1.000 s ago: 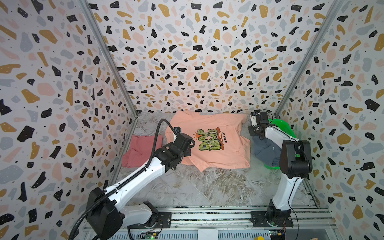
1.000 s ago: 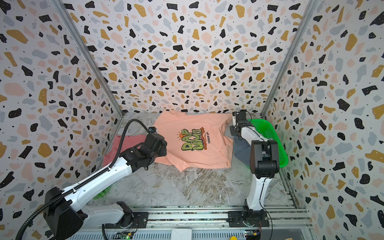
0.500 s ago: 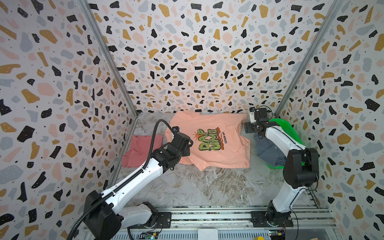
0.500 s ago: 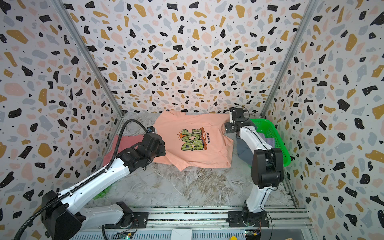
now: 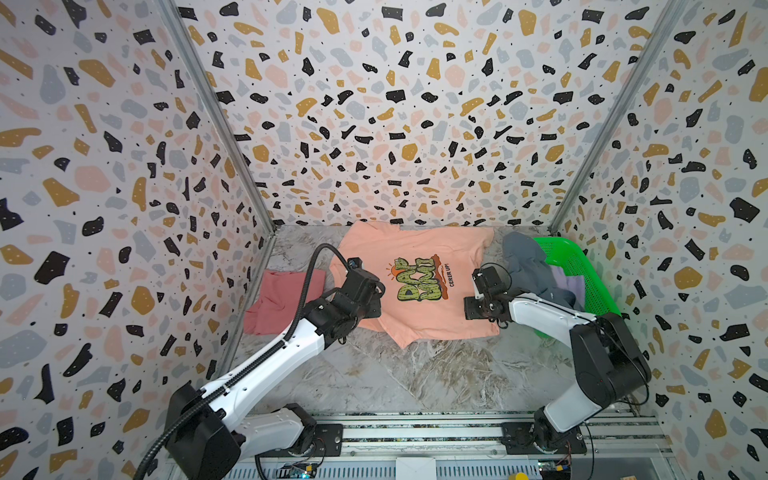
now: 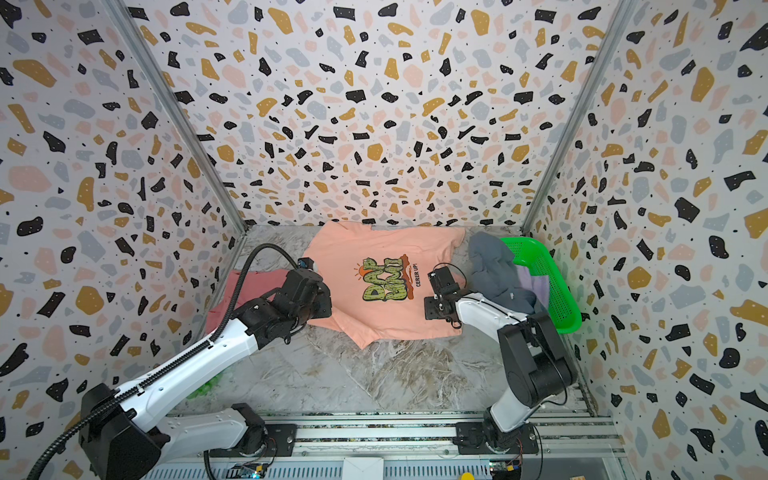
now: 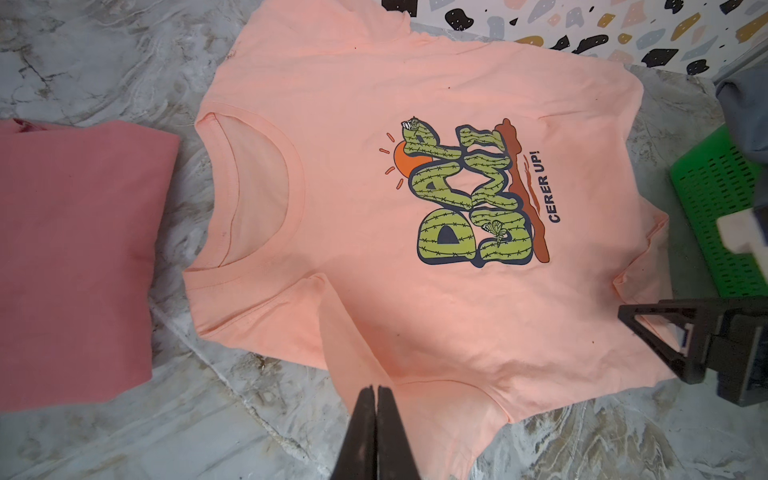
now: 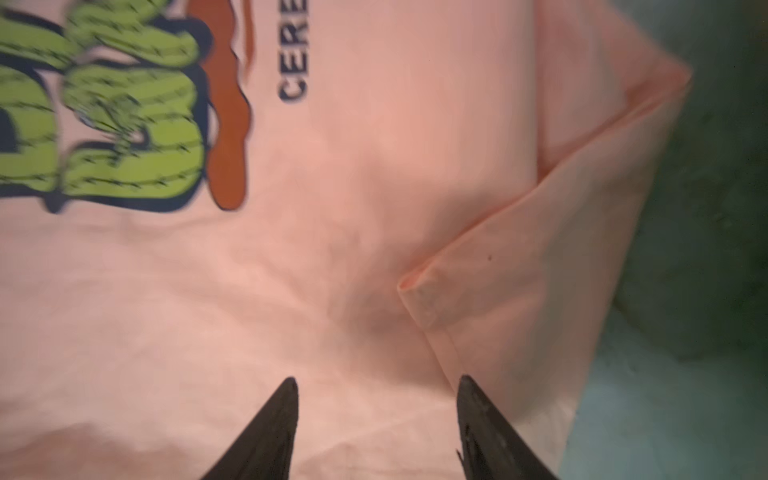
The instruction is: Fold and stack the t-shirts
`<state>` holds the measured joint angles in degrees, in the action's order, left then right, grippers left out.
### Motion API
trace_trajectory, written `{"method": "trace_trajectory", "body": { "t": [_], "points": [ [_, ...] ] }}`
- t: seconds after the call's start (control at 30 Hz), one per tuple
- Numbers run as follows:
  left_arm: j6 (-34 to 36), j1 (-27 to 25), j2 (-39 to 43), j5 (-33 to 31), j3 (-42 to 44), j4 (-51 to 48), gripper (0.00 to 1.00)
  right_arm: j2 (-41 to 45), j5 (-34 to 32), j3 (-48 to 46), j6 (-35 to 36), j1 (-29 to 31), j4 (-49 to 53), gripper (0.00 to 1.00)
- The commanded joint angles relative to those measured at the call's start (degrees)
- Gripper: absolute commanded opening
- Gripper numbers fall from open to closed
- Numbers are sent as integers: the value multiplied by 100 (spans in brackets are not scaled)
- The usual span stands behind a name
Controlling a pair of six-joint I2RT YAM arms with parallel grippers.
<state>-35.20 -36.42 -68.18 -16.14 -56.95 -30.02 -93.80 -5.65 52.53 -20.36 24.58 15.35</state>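
The peach-orange t-shirt (image 5: 419, 291) (image 6: 386, 286) lies spread flat, print up, at the back middle of the table. My left gripper (image 7: 376, 390) (image 5: 376, 291) is shut with its tips over the shirt's near sleeve (image 7: 415, 415); I cannot tell whether cloth is pinched. My right gripper (image 8: 376, 380) (image 5: 468, 309) hovers open over the shirt's hem side, near a turned-up fold (image 8: 419, 291), with nothing between its fingers. A folded rose-red t-shirt (image 5: 282, 299) (image 7: 75, 257) lies to the left. A blue-grey t-shirt (image 5: 528, 266) and a lavender one (image 5: 571, 284) hang from the basket.
A bright green perforated basket (image 5: 582, 270) (image 6: 548, 282) stands against the right wall. Something green lies at the front left, mostly hidden by the left arm. Speckled walls close in the back and both sides. Bare marbled table (image 5: 415, 374) stretches in front of the shirt.
My right gripper has let go at the shirt's back right corner, opened, and come forward along the shirt's right side. The left gripper has stayed shut and hardly moved.
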Motion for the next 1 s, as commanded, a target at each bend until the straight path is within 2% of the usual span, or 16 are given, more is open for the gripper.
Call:
{"method": "trace_trajectory", "body": {
  "t": [0.0,0.3,0.63,0.8,0.9,0.97],
  "points": [
    [8,21,177,121,126,-100,0,-46,-158,139,-107,-6,-684,57],
    [-227,21,570,32,407,-213,0,-410,-591,298,-48,-73,-821,49],
    [-296,21,737,-16,483,-215,0,-627,-542,177,78,-243,-752,36],
    [-353,21,775,-21,509,-206,0,-562,-463,83,79,-418,-839,13],
    [-411,21,836,-45,544,-197,0,-285,-222,145,104,-634,-806,7],
    [-461,21,875,-90,539,-197,0,32,253,184,136,-874,-844,6]
  ]
}}
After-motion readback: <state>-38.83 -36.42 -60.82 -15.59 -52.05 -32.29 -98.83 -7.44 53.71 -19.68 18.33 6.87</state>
